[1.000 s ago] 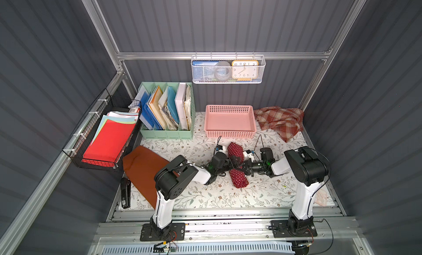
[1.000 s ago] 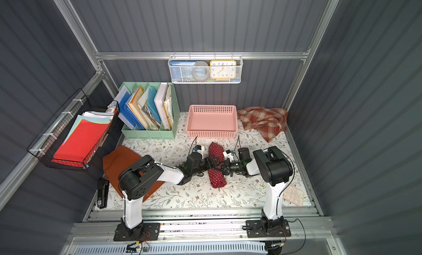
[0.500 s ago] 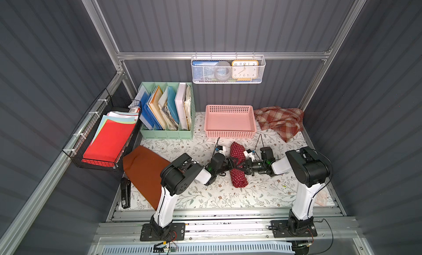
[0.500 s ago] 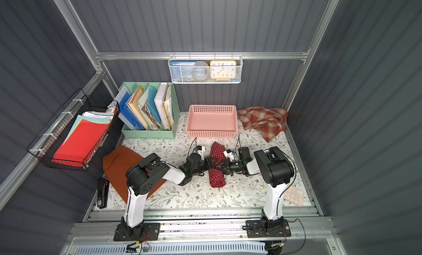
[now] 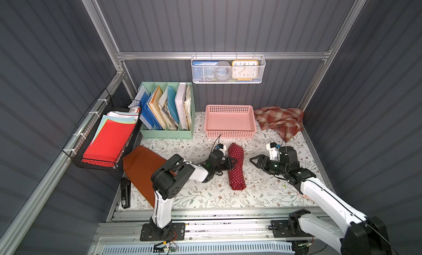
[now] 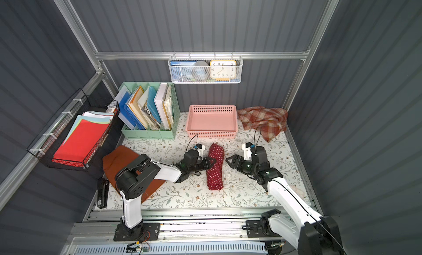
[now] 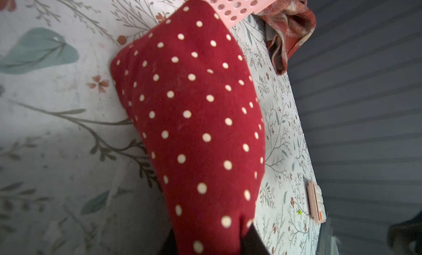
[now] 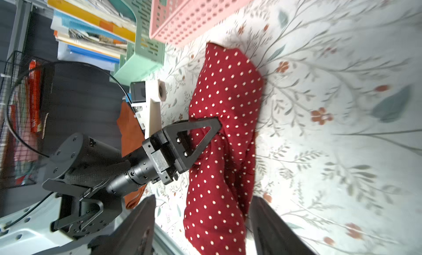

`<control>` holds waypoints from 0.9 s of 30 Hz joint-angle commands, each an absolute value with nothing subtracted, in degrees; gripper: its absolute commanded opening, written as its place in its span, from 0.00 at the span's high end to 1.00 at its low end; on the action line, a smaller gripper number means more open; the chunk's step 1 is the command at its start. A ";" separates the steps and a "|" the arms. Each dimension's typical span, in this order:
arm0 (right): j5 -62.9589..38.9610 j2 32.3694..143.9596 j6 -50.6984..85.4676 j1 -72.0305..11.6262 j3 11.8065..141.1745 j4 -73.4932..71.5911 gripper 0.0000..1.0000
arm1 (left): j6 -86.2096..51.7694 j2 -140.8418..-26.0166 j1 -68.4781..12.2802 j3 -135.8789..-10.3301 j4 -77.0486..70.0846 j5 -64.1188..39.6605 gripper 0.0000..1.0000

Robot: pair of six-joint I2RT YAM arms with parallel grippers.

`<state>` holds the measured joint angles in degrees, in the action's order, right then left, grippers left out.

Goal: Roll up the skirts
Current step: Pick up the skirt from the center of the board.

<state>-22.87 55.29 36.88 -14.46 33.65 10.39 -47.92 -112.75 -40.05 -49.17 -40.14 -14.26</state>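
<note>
The dark red polka-dot skirt [image 5: 236, 167] [image 6: 215, 167] lies as a long roll in the middle of the floral table. My left gripper [image 5: 233, 162] [image 8: 205, 137] is shut on the roll's middle from the left; cloth fills the space between its fingers [image 7: 251, 242]. My right gripper [image 5: 253, 161] [image 8: 202, 197] stands open just right of the roll, touching nothing. The rust-orange skirt [image 5: 141, 169] lies flat at the left, partly under the left arm. The plaid skirt [image 5: 278, 121] [image 7: 287, 25] is bunched in the back right corner.
A pink basket [image 5: 229, 133] stands just behind the roll, with a green file holder [image 5: 166, 133] to its left. A black wire basket [image 5: 98, 164] of paper sheets hangs on the left wall. A stapler [image 5: 125, 192] lies front left. A small pink item [image 7: 315, 203] lies near the right edge.
My right gripper has opened, let go of the polka-dot skirt and drawn back to the right. My left gripper has closed on the roll's middle.
</note>
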 commanded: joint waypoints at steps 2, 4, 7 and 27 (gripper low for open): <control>-6.52 50.30 35.14 -13.82 32.29 22.43 0.29 | -44.63 -107.72 -39.13 -51.25 -36.74 -15.19 1.00; -6.54 49.82 35.02 -13.62 32.28 22.24 0.29 | -44.54 -106.12 -38.85 -52.78 -35.57 -15.99 1.00; -5.98 51.17 34.63 -13.41 32.99 22.87 0.29 | -44.89 -105.18 -37.88 -55.10 -35.72 -17.80 1.00; -8.29 53.40 32.97 -9.50 31.05 20.18 0.30 | -35.87 -135.50 -21.53 -121.19 -15.03 -46.57 1.00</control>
<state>-7.75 52.45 33.71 -10.04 31.99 21.67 -36.60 -129.91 -22.57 -112.38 -19.66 -37.85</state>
